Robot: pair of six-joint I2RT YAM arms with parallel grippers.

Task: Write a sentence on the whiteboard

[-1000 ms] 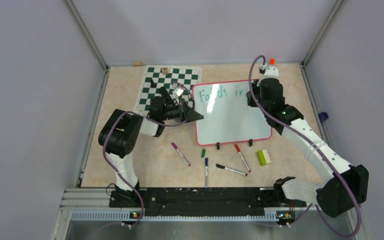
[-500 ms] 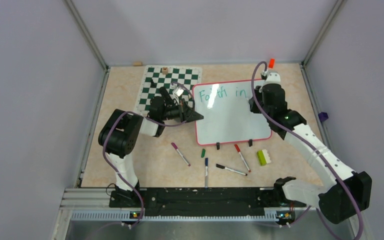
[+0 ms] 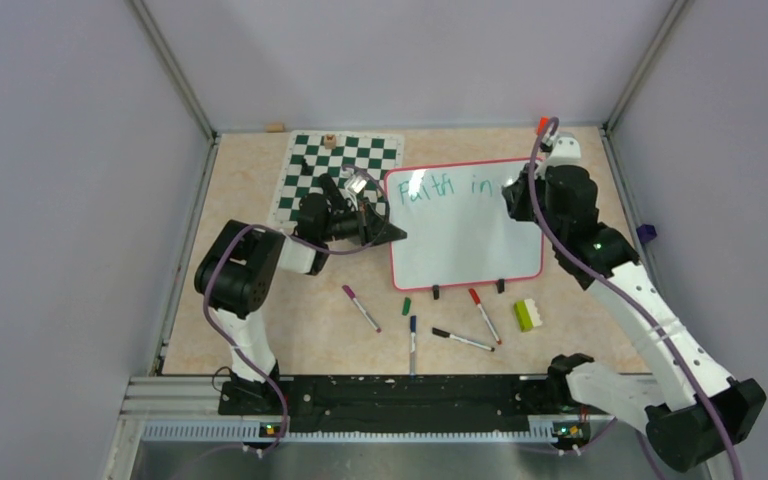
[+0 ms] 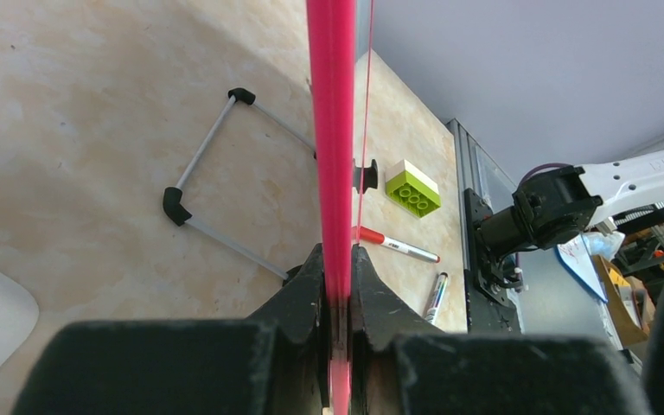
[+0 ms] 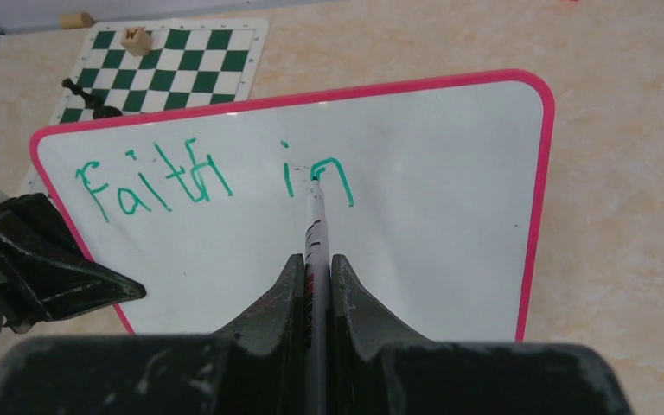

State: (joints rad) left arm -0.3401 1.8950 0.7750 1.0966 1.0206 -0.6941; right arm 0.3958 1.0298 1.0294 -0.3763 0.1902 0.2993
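Note:
The whiteboard, white with a pink frame, stands tilted at mid table. Teal writing on its top line, the sentence, reads "Faith in". My left gripper is shut on the board's left edge; the left wrist view shows the pink frame clamped between the jaws of that gripper. At the board's upper right my right gripper is shut on a white marker. In the right wrist view that gripper points the marker's tip at the letters "in".
A green-and-white chess mat lies behind the board with a small piece on it. In front of the board lie several markers, among them purple, blue and red, plus a lime brick.
My right arm has slid to the right along the board's top line with the marker, and the word "in" now shows in full. The left gripper and the board have stayed put.

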